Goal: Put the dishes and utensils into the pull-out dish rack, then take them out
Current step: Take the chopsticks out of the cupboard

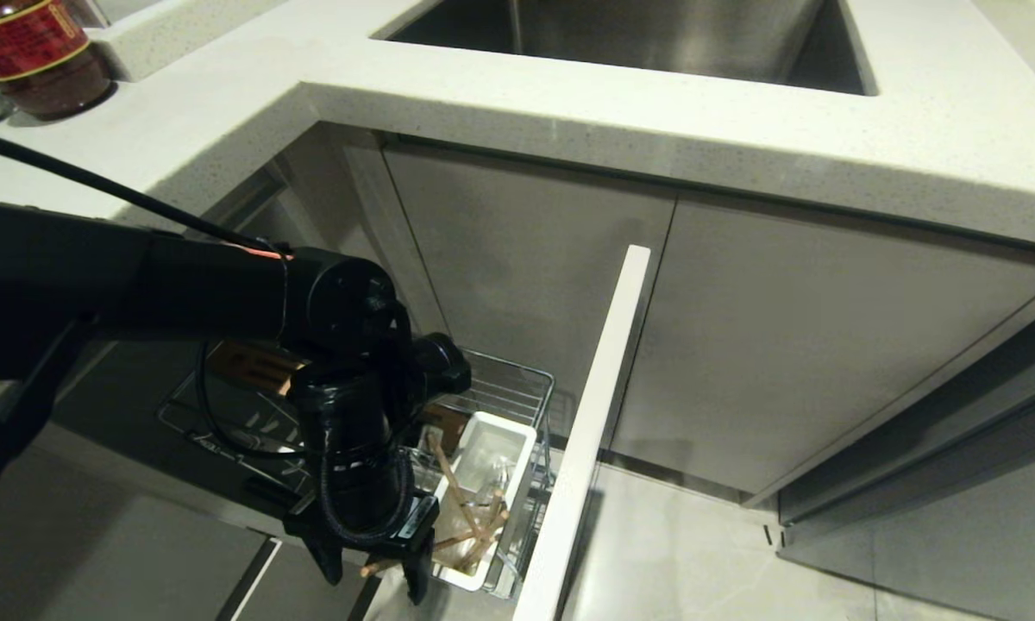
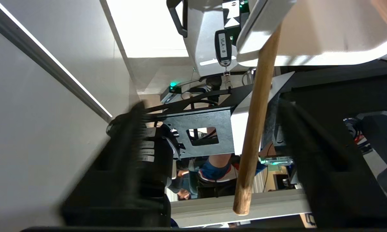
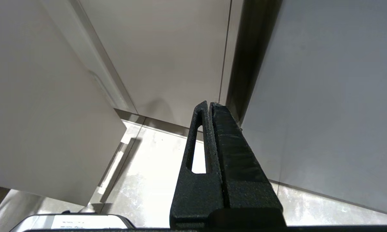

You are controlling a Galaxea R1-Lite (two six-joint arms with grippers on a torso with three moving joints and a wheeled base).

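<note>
The pull-out dish rack (image 1: 517, 379) stands drawn out below the counter, its white front panel (image 1: 595, 414) to the right. Its white utensil cup (image 1: 517, 444) holds wooden chopsticks (image 1: 461, 504) that lean out crossed. My left gripper (image 1: 375, 580) hangs at the cup's near end, open. In the left wrist view one chopstick (image 2: 254, 129) runs between the wide-apart fingers (image 2: 309, 154) and touches neither; the gripper (image 2: 213, 106) holds nothing. My right gripper (image 3: 210, 103) is shut and empty, parked low by the cabinet. The dishes are out of view.
A steel sink (image 1: 655, 34) is set in the pale counter (image 1: 569, 112) above closed cabinet doors (image 1: 811, 345). A red-labelled jar (image 1: 34, 52) stands at the back left. A person (image 2: 213, 167) shows behind my base in the left wrist view.
</note>
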